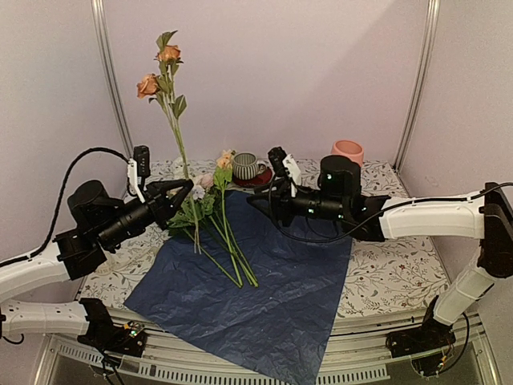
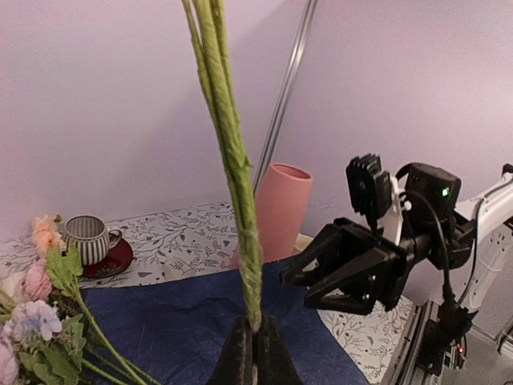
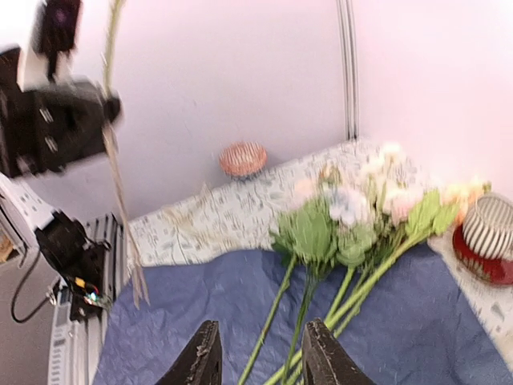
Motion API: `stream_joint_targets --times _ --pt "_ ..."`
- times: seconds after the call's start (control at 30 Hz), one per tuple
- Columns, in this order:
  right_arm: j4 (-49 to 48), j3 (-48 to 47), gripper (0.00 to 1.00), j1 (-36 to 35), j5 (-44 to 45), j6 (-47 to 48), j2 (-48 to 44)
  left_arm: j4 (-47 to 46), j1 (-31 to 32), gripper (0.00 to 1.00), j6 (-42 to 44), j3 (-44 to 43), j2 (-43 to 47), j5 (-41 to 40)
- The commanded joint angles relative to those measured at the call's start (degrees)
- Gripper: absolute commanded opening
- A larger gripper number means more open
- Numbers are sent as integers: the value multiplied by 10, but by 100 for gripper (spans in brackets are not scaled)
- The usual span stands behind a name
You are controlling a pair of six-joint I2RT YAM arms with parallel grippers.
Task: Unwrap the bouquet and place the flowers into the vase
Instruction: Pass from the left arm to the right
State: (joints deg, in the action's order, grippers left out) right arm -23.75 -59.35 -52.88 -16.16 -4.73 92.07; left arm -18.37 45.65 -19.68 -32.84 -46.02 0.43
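blue paper point(image 1: 264, 281): crinkled wrap, spread flat on the floral-print table point(image 1: 393, 273), unwrapping looks done
flowers point(image 1: 220, 233): loose bunch lying on the paper's far-left part, heads toward the striped cup point(image 1: 244, 165)
vase point(image 1: 348, 150): salmon-pink, far right corner, partly hidden behind the right arm, nothing in it that shows
peach rose stem point(image 1: 172, 112): upright, clear of the table
left gripper point(image 1: 183, 188): clenched on the stem's lower end
right gripper point(image 1: 256, 200): jaws apart, nothing between them, over the paper facing the left one
step: moving first stem to vase
next: likely carry across or hand over, lower stem-end into vase mouth
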Motion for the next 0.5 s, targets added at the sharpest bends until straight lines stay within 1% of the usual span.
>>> stream_joint_targets --times 0.0,0.07,0.23,0.47 --pt "-16 -21 36 -4 -24 -4 -39 -83 5 0 44 8 -29 79" --pt "-6 -28 36 -2 -33 -4 -51 -98 6 0 53 6 -45 98" --pt "12 -39 37 -2 -101 14 -67 -124 7 0 64 4 -76 134" --pt "20 -55 39 -2 -117 7 -68 -148 6 0 81 3 -107 157"
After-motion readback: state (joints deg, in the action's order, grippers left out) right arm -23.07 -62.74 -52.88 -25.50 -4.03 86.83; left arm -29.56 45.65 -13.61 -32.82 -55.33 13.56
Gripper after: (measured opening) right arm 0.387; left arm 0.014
